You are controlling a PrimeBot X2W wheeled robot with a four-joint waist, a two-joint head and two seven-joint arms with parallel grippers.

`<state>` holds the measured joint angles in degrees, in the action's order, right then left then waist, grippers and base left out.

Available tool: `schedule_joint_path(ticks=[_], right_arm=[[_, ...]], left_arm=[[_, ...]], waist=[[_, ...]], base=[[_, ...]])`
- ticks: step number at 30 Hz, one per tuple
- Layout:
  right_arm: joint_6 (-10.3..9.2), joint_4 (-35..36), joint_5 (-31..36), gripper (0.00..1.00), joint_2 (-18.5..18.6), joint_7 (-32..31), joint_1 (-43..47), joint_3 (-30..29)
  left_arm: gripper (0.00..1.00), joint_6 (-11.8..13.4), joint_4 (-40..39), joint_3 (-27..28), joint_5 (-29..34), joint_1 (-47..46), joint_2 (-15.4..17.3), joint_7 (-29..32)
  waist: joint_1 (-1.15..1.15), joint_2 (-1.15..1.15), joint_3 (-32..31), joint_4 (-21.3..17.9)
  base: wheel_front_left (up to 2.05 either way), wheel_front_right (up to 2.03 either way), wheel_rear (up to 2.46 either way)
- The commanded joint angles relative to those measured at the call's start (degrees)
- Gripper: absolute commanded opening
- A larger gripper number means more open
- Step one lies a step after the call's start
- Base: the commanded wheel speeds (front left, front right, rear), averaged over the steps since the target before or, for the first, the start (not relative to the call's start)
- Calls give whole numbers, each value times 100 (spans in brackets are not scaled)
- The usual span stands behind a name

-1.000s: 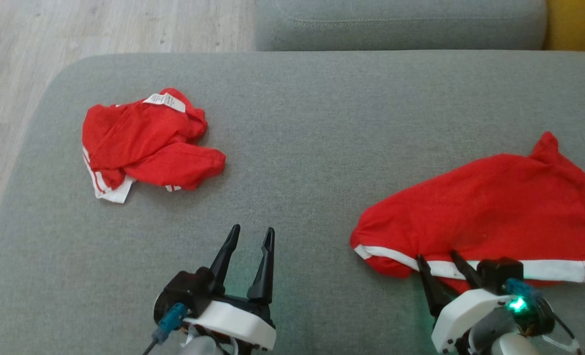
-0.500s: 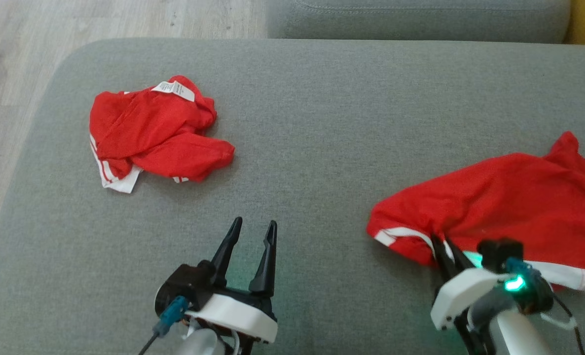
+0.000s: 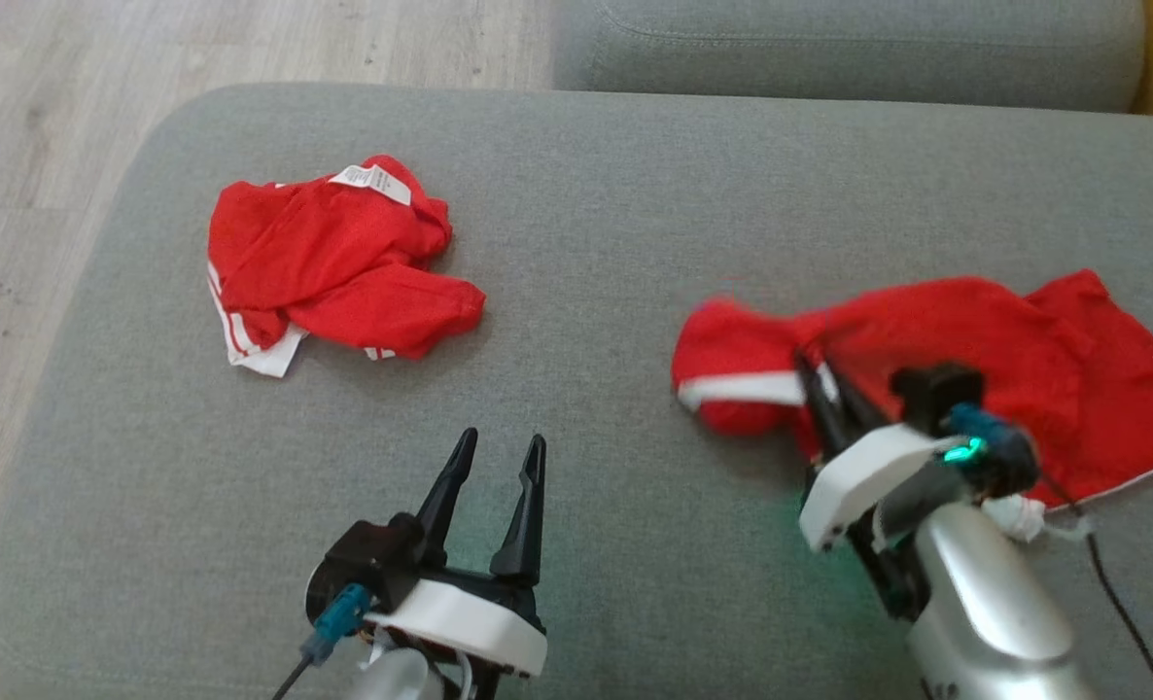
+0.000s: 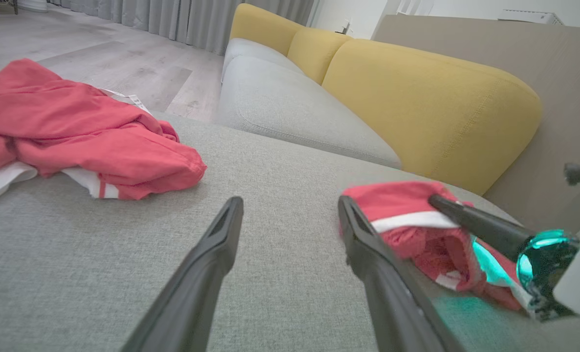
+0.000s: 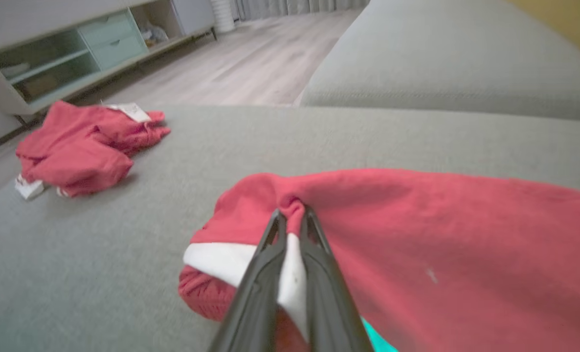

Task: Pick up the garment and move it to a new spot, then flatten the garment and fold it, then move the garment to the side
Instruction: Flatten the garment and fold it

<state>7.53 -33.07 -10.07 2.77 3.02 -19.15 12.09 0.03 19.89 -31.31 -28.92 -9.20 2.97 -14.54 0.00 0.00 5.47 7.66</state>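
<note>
On the grey couch, your right gripper pinched the garment lying at the right, your left gripper sat wide open and empty, so you seemed to be dragging it across, and next it needed letting go and flattening out.

Grey seat cushion is lying across the head view, with a second grey cushion sitting behind it. Pale wood floor is running along the left. Yellow backrests are standing behind, grey curtains are hanging beyond. A pale green cabinet is standing on the floor.
</note>
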Motion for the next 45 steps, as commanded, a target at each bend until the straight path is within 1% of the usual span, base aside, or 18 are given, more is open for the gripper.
schedule_joint_path(ticks=[1,2,5,8,12,14,16,19,22,26,29,33,38,43,45], right_arm=[[-4,49,101,84,10,41,-108,181],[-4,-16,122,100,10,83,-87,211],[-4,-87,63,100,10,268,-13,261],[-4,12,29,100,10,570,68,178],[-4,333,29,100,10,917,262,-162],[-4,559,142,100,10,1021,419,-382],[-4,816,254,100,10,1092,627,-613],[-4,1134,192,100,10,1141,1008,-959],[-4,1244,95,100,10,1139,1416,-1194],[-4,1133,-11,100,10,939,1726,-1257],[-4,1035,-104,100,10,894,1795,-1329],[-4,926,-318,100,10,887,1673,-1384],[-4,632,-543,100,10,699,1456,-1264],[-4,350,-1088,100,10,613,1267,-1186],[-4,271,-1198,100,10,600,1219,-1149]], left_arm=[[100,33,-173,170,-44,-180,-9,-46],[100,35,-173,168,-45,-174,-9,-46],[100,53,-183,196,-46,-155,-9,-46],[100,67,-196,265,-18,-121,-9,-46],[100,61,-208,355,9,-81,-9,-46],[100,54,-214,396,26,-60,-9,-46],[100,48,-221,432,36,-39,-9,-46],[100,32,-218,465,57,-6,-9,-46],[100,21,-205,492,73,18,-9,-46],[100,11,-202,499,84,21,-10,-46],[100,-3,-192,476,89,0,-10,-46],[100,-11,-183,457,103,-31,-10,-46],[100,-31,-159,422,135,-68,-10,-46],[100,-43,-116,402,161,-82,-10,-46],[100,-50,-99,404,172,-83,-10,-46]], waist=[[0,0,-14,18],[0,0,-20,25],[0,0,-43,-1],[0,0,-80,-96],[0,0,-167,-280],[0,0,-206,-383],[0,0,-238,-483],[0,0,-274,-624],[0,0,-290,-737],[0,0,-264,-814],[0,0,-234,-848],[0,0,-182,-857],[0,0,-96,-809],[0,0,-45,-740],[0,0,-35,-720]], base=[[0,0,0],[0,0,0],[0,0,0],[0,0,0],[0,0,0],[0,0,0],[0,0,0],[0,0,0],[0,0,0],[0,0,0],[0,0,0],[0,0,0],[0,0,0],[0,0,0],[0,0,0]])
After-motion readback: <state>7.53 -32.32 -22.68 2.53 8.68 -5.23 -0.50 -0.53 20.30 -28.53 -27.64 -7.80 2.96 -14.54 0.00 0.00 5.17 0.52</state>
